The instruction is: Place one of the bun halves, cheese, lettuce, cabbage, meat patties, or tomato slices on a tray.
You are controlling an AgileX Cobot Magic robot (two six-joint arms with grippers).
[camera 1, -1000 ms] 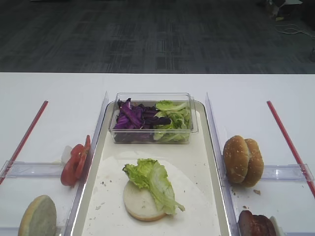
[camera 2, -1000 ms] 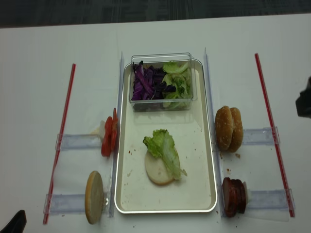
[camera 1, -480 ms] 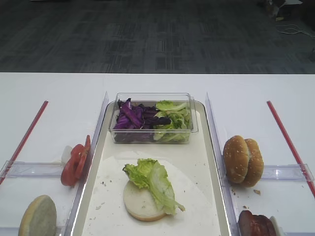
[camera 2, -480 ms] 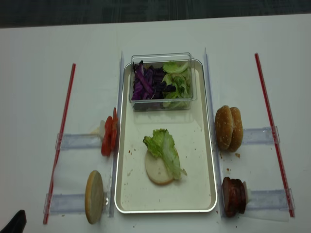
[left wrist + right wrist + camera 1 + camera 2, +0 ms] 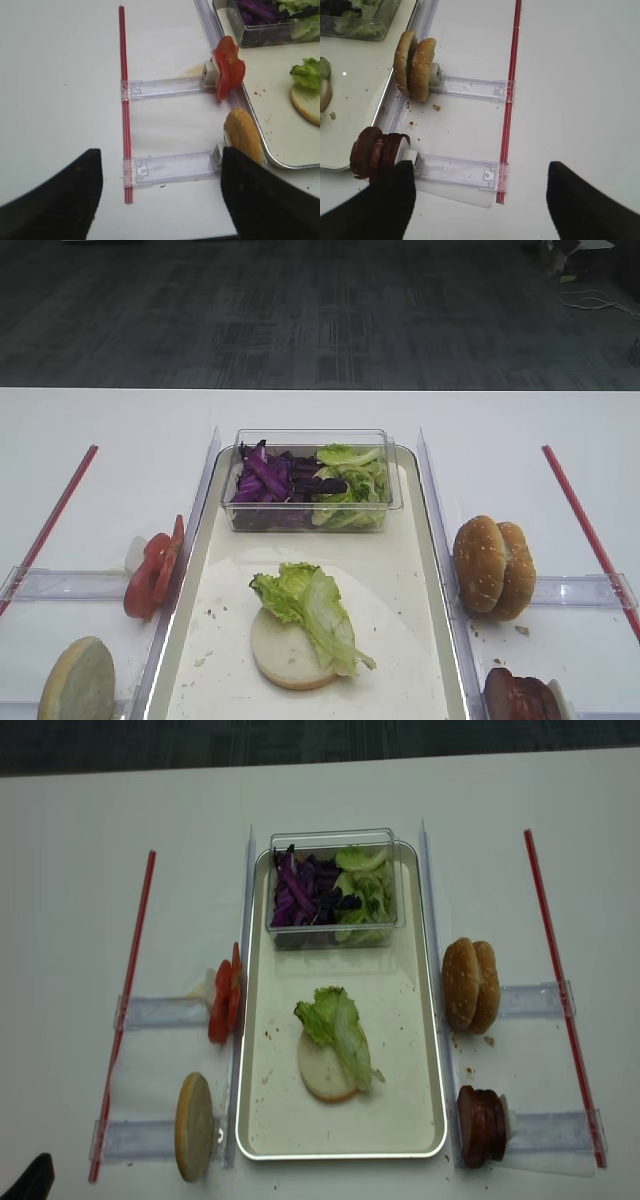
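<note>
Presently both the right gripper (image 5: pixel 475 200) and left gripper (image 5: pixel 160 195) are spread, holding nothing; the meat patties (image 5: pixel 372 152) are best pinched singly before being carried onto the lettuce (image 5: pixel 335 1025) on the tray (image 5: pixel 410 1120).

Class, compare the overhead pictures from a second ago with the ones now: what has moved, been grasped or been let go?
One thing changed: a dark shape at the right edge of the overhead view a second ago, probably the right arm, is gone. Nothing was grasped or let go. The lettuce lies on the bun half on the tray as before; tomato slices and meat patties are unmoved.
</note>
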